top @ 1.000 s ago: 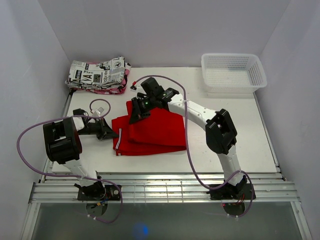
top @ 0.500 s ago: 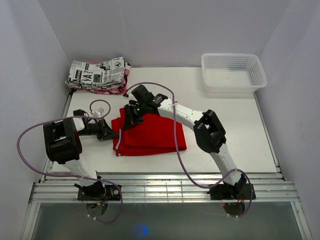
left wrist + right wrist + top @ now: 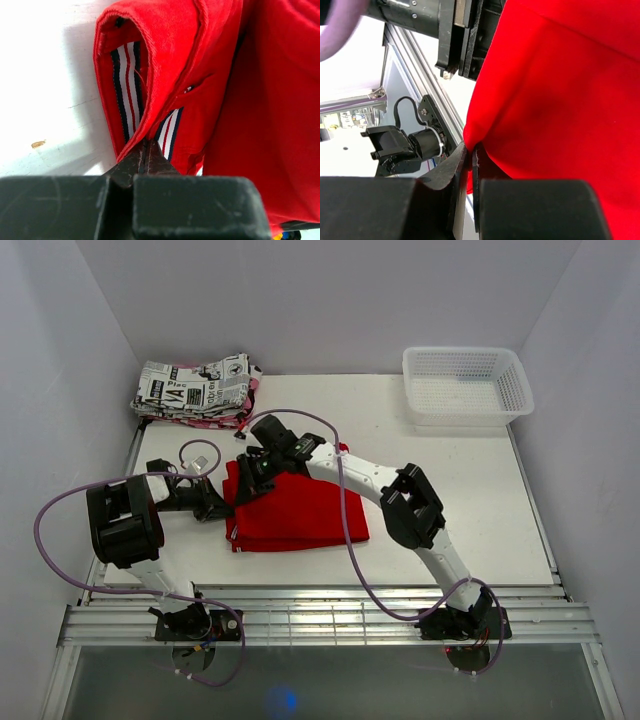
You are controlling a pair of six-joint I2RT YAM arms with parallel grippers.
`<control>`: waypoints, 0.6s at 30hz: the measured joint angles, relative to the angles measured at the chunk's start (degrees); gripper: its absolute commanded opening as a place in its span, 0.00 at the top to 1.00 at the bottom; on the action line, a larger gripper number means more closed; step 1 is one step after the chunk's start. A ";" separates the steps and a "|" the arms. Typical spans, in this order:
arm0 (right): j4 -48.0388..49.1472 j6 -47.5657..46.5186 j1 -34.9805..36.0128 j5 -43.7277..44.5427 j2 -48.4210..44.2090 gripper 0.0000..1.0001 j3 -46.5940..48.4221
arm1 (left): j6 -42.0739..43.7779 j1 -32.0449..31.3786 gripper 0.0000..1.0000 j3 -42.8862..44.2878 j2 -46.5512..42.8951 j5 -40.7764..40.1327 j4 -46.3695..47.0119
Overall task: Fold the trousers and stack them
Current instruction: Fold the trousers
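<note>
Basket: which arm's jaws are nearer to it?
Right. Its jaws, on the trousers' upper layer, sit left of the basket; the left jaws, on the left edge, lie farther left.

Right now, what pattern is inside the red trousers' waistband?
Dark blue, white and red stripes line the waistband; the left wrist view shows it best.

Right hand pinched closed on a fold of red trousers, black arm housing above, metal rail left
</note>
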 measured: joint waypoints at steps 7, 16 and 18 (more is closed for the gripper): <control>1.01 1.66 1.07 0.70 3.37 0.92 1.75 | -0.11 0.00 1.00 -0.04 -0.09 -0.09 0.02; 1.51 2.29 1.46 1.14 6.54 0.86 4.13 | -0.22 0.00 0.99 -0.42 -0.61 -0.76 0.37; 1.90 2.62 1.46 0.96 6.58 0.68 4.11 | -0.42 0.00 0.83 -0.42 -0.61 -0.96 0.42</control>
